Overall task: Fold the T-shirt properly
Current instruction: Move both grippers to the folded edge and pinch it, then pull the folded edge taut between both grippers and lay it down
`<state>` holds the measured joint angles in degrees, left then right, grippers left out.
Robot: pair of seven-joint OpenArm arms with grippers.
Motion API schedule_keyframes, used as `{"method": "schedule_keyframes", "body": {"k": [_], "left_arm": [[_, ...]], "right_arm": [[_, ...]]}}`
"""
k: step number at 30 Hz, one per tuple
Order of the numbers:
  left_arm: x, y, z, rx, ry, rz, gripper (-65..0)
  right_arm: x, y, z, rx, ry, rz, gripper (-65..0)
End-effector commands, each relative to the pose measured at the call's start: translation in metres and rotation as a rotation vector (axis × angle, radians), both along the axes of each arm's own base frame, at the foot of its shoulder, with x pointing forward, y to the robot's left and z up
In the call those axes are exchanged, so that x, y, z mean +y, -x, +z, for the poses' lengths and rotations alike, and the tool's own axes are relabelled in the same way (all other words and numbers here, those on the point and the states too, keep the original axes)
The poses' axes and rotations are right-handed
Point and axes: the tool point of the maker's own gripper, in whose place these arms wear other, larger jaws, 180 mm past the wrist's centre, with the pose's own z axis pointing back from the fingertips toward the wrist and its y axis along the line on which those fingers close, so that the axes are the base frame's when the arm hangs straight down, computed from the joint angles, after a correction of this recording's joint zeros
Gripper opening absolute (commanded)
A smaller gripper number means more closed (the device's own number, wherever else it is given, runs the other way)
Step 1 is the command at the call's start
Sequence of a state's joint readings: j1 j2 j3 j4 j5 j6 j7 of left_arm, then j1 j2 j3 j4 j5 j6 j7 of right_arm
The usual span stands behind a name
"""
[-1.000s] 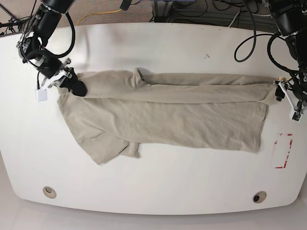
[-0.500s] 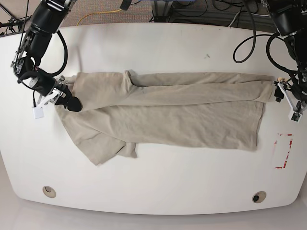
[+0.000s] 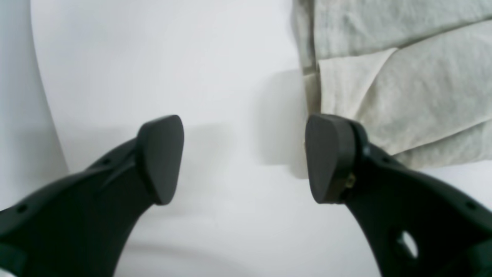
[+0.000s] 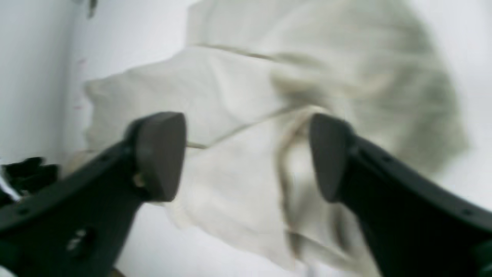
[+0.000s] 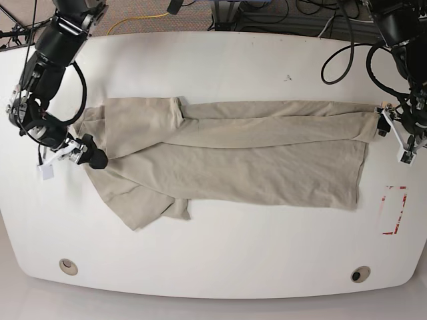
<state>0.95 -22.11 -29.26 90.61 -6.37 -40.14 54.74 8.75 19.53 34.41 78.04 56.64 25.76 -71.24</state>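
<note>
The beige T-shirt (image 5: 233,153) lies spread across the white table (image 5: 220,247). Its far long edge is folded over toward the front, and a sleeve (image 5: 150,203) sticks out at the front left. My right gripper (image 5: 89,158) is at the shirt's left end. In the right wrist view this gripper (image 4: 246,154) is open and empty, with the blurred shirt (image 4: 238,96) beyond its fingertips. My left gripper (image 5: 392,135) is at the shirt's right end. In the left wrist view it (image 3: 246,161) is open over bare table, with the shirt's corner (image 3: 403,77) beside one pad (image 3: 326,161).
Red tape marks (image 5: 393,210) lie on the table at the right, beyond the shirt. Two round holes (image 5: 69,267) (image 5: 361,274) sit near the front edge. A white tag (image 5: 47,172) hangs by my right gripper. Cables (image 5: 287,23) run behind the table's far edge.
My right gripper moved left and toward the front, drawing the shirt's left end with it, and now stands open. My left gripper stayed at the right end; the shirt's corner now lies just clear of it.
</note>
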Motion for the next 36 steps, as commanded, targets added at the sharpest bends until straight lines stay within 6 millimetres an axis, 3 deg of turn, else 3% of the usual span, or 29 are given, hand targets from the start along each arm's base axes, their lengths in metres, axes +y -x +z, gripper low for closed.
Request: {"method": "schedule_keyframes", "body": {"k": [1,8,14,23,32,36], "left_arm": [[0.006,-0.009,0.017,-0.047,-0.024,-0.005,-19.9],[-0.004,-0.009,0.010,-0.051,0.010,-0.001,-19.9],[-0.012,-0.005,0.002,-0.041,0.034,-0.001,-19.9],[-0.049,0.000,-0.015,-0.112,0.130,-0.042,-19.9],[-0.047,-0.003,-0.010,-0.163,0.154,-0.023,-19.4],[-0.048,-0.003,-0.012,-0.159,0.159,-0.022,-19.3]], "right_arm": [[-0.028,-0.004,0.021,-0.039,0.083,-0.017,-10.9],[-0.065,0.036,0.002,0.063,0.191,-0.033,-15.7],[-0.074,0.058,-0.015,0.117,0.292,-0.041,-15.9],[-0.059,0.072,-0.047,0.175,0.362,0.016,-16.0],[-0.046,0.070,-0.061,0.176,0.386,0.010,-16.6],[-0.046,0.072,-0.063,0.183,0.384,0.010,-23.9]]}}
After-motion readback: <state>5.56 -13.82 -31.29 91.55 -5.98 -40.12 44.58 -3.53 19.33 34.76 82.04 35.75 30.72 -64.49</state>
